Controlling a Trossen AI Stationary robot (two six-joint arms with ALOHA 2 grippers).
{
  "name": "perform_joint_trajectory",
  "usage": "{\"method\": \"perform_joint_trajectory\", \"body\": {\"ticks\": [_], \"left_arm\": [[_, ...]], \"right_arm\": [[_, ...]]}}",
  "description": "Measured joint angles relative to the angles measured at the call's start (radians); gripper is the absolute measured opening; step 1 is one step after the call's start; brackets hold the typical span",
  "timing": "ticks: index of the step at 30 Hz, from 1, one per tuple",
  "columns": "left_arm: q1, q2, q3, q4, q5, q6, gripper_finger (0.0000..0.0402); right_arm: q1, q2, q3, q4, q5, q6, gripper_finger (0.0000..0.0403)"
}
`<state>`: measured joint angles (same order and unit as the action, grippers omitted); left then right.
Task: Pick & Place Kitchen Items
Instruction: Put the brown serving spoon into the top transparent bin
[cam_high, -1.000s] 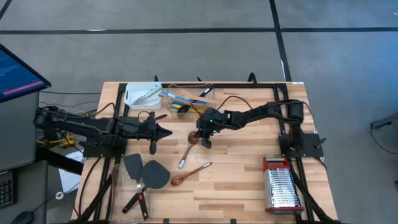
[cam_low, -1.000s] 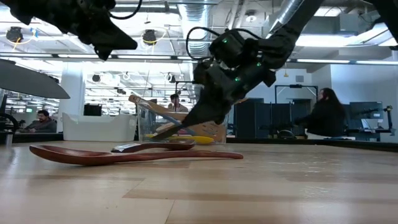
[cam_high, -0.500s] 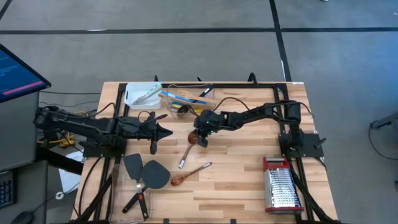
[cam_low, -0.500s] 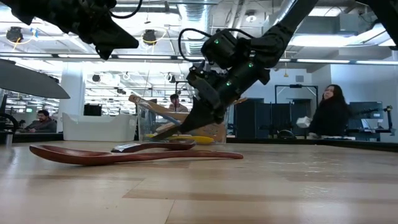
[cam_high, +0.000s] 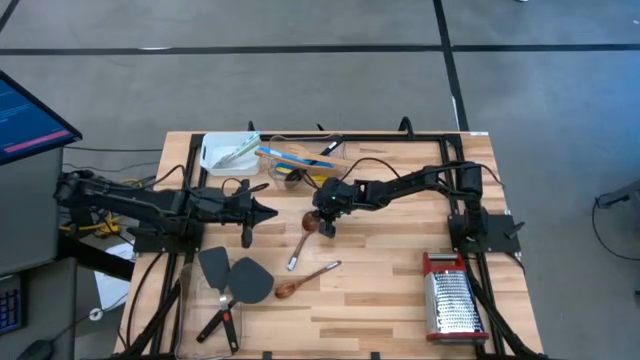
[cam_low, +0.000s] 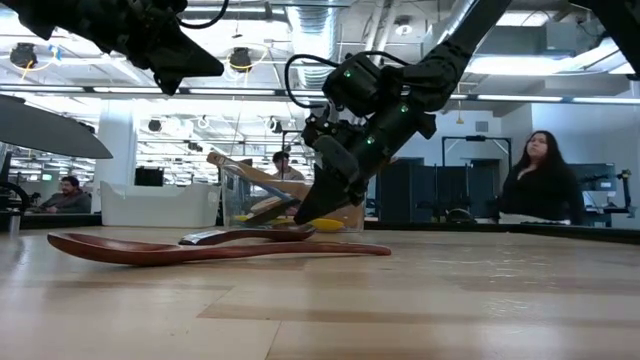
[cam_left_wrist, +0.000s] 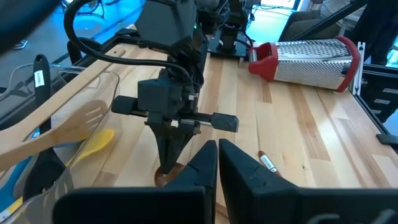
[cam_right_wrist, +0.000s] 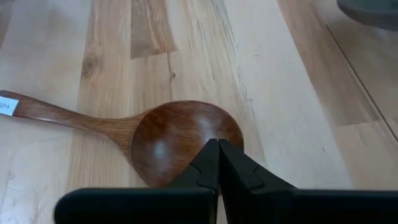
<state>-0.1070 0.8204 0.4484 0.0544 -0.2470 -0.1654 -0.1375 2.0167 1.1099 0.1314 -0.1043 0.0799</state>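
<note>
Two dark arms reach over a wooden table (cam_high: 400, 280) seen from above. The right gripper (cam_high: 325, 217), fingers pressed together and empty, points down at a dark wooden spoon's (cam_high: 303, 236) bowl mid-table. The left gripper (cam_high: 268, 211), also closed and empty, hovers nearby. Low view: the spoon (cam_low: 200, 248) lies flat. Right wrist view: closed fingertips (cam_right_wrist: 214, 155) over the spoon's bowl (cam_right_wrist: 180, 140).

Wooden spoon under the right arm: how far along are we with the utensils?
Several utensils already sit in the clear tub. The right pincer, shut and empty, points at the bowl of the wooden spoon, not gripping it. Another wooden spoon and two grey spatulas remain. The left pincer waits, shut.
</note>
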Motion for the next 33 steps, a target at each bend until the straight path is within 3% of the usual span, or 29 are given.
{"method": "perform_joint_trajectory", "body": {"ticks": [10, 17, 33], "left_arm": [[0.000, 0.000, 0.000, 0.008, 0.000, 0.000, 0.0003], [0.000, 0.000, 0.000, 0.012, 0.000, 0.000, 0.0003], [0.000, 0.000, 0.000, 0.016, 0.001, -0.036, 0.0003]], "right_arm": [[0.031, 0.000, 0.000, 0.056, -0.023, 0.000, 0.0000], [0.024, 0.000, 0.000, 0.052, 0.021, 0.000, 0.0000], [0.021, -0.003, 0.004, -0.121, 0.069, 0.103, 0.0000]]}}
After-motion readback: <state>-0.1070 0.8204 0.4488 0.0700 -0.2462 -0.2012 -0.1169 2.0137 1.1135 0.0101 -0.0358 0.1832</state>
